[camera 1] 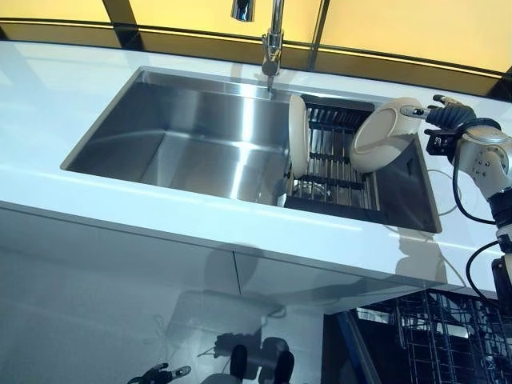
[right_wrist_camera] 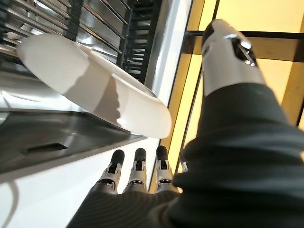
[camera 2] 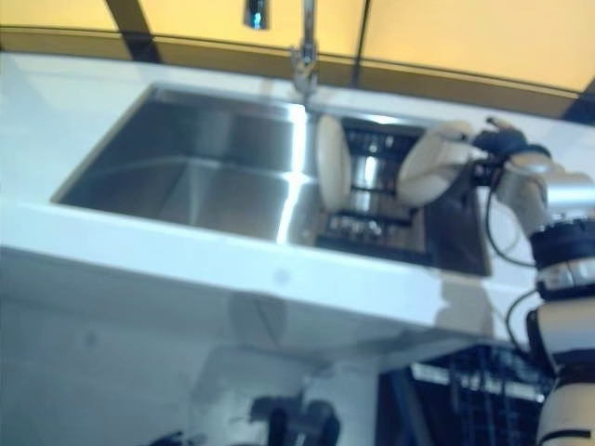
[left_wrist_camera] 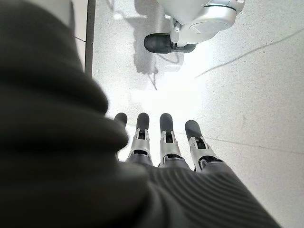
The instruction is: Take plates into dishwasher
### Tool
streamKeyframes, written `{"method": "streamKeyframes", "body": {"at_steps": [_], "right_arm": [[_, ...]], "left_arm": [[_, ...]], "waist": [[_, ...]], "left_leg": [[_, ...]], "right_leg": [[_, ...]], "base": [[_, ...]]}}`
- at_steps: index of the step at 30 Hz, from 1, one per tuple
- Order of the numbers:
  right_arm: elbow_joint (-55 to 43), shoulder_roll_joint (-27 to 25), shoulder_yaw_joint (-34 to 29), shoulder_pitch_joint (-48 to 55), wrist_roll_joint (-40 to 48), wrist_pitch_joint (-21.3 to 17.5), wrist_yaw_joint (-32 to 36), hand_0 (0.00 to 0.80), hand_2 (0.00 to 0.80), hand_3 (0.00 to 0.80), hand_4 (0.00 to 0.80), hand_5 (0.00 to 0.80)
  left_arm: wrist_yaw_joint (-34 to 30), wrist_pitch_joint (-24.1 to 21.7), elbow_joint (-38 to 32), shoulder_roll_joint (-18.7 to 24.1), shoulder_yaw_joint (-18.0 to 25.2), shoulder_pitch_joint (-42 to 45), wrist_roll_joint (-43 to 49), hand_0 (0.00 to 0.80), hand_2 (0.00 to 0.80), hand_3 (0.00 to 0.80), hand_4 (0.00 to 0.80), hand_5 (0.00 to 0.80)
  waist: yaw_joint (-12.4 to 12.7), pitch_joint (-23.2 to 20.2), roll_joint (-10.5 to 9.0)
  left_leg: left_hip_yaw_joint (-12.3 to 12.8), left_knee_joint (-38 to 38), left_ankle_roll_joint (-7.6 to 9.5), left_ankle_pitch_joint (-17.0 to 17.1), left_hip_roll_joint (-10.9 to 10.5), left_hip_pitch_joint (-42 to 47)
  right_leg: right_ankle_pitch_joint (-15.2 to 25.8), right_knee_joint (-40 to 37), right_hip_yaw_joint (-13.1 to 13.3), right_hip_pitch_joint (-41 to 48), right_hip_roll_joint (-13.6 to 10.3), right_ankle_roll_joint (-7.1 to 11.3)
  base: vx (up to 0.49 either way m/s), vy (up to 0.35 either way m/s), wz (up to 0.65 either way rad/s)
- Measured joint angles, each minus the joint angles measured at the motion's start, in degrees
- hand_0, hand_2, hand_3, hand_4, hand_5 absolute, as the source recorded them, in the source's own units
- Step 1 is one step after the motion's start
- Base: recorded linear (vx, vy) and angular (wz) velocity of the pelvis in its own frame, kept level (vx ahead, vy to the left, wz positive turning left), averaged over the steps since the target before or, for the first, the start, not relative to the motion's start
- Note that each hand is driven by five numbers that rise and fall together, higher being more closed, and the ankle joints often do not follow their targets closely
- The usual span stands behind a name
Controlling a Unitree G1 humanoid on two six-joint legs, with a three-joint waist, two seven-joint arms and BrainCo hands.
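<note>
Two cream plates stand in the black drying rack (camera 1: 336, 172) at the right end of the sink. One plate (camera 1: 298, 136) is upright at the rack's left side. The other plate (camera 1: 382, 134) tilts over the rack's right side. My right hand (camera 1: 450, 117) is at this plate's right rim. In the right wrist view the plate (right_wrist_camera: 95, 90) has its rim between the straight fingers (right_wrist_camera: 136, 167) and the outstretched thumb (right_wrist_camera: 228, 57), with a gap showing on both sides. My left hand (left_wrist_camera: 166, 142) hangs low over the floor, fingers straight, holding nothing.
The steel sink basin (camera 1: 192, 136) is sunk into a white counter (camera 1: 160, 212), with a faucet (camera 1: 273, 40) at its back edge. Below the counter at the lower right, the dark wire dishwasher rack (camera 1: 448, 336) stands pulled out.
</note>
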Motion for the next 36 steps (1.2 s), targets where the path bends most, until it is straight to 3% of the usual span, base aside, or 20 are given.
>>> {"method": "streamKeyframes", "body": {"at_steps": [30, 31, 33, 34, 35, 36], "right_arm": [[2.3, 1.7, 2.0, 0.4, 1.7, 0.4, 4.0, 0.000, 0.000, 0.000, 0.000, 0.000], [2.3, 1.9, 2.0, 0.4, 1.7, 0.4, 3.9, 0.047, 0.047, 0.047, 0.047, 0.047], [2.3, 2.1, 2.0, 0.4, 1.7, 0.3, 3.6, 0.238, 0.238, 0.238, 0.238, 0.238], [2.3, 2.1, 2.0, 0.4, 1.7, 0.2, 2.9, 0.474, 0.474, 0.474, 0.474, 0.474], [2.3, 2.1, 2.0, 0.4, 1.7, 0.0, 2.5, 0.530, 0.530, 0.530, 0.530, 0.530], [2.3, 2.1, 2.0, 0.4, 1.7, -0.1, 2.3, 0.800, 0.800, 0.800, 0.800, 0.800]], "left_arm": [[0.0, -0.1, -0.3, 0.0, -0.7, 0.0, -1.8, 0.000, 0.000, 0.000, 0.000, 0.000], [0.0, -0.1, -0.2, 0.0, -0.7, 0.0, -2.3, 0.000, 0.000, 0.000, 0.000, 0.000], [0.0, -0.1, -0.2, 0.0, -0.7, 0.0, -2.3, 0.000, 0.000, 0.000, 0.000, 0.000], [0.0, -0.1, -0.2, 0.0, -0.7, 0.0, -2.3, 0.000, 0.000, 0.000, 0.000, 0.000], [0.0, -0.1, -0.1, 0.0, -0.7, 0.0, -2.3, 0.000, 0.000, 0.000, 0.000, 0.000], [0.0, -0.1, -0.1, 0.0, -0.7, 0.0, -2.3, 0.000, 0.000, 0.000, 0.000, 0.000]], "waist": [[0.3, 1.0, 1.50], [0.4, 1.0, 1.50], [0.6, 1.0, 1.51], [0.7, 1.0, 1.51], [0.8, 1.0, 1.51], [0.8, 1.0, 1.51]], "left_leg": [[-0.2, 0.0, 0.00, 0.0, 0.0, -1.4], [-0.2, 0.0, 0.00, 0.0, 0.0, -1.5], [-0.3, 0.0, 0.00, 0.0, 0.0, -1.5], [-0.3, 0.0, 0.00, 0.0, 0.0, -1.6], [-0.4, 0.0, 0.00, 0.0, 0.0, -1.6], [-0.4, 0.0, 0.00, 0.0, -0.1, -1.6]], "right_leg": [[0.0, 0.0, -0.5, -1.3, 0.0, 0.00], [0.0, 0.0, -0.6, -1.3, 0.0, -0.01], [0.0, 0.0, -0.6, -1.4, 0.0, -0.01], [0.0, 0.0, -0.7, -1.4, 0.0, -0.01], [0.0, 0.0, -0.7, -1.4, -0.1, 0.00], [0.0, 0.0, -0.8, -1.4, -0.1, 0.00]], "base": [[0.000, 0.000, 0.00], [0.000, 0.000, 0.00], [0.000, 0.000, 0.00], [0.000, 0.000, 0.00], [0.000, 0.000, 0.00], [0.000, 0.000, 0.00]]}}
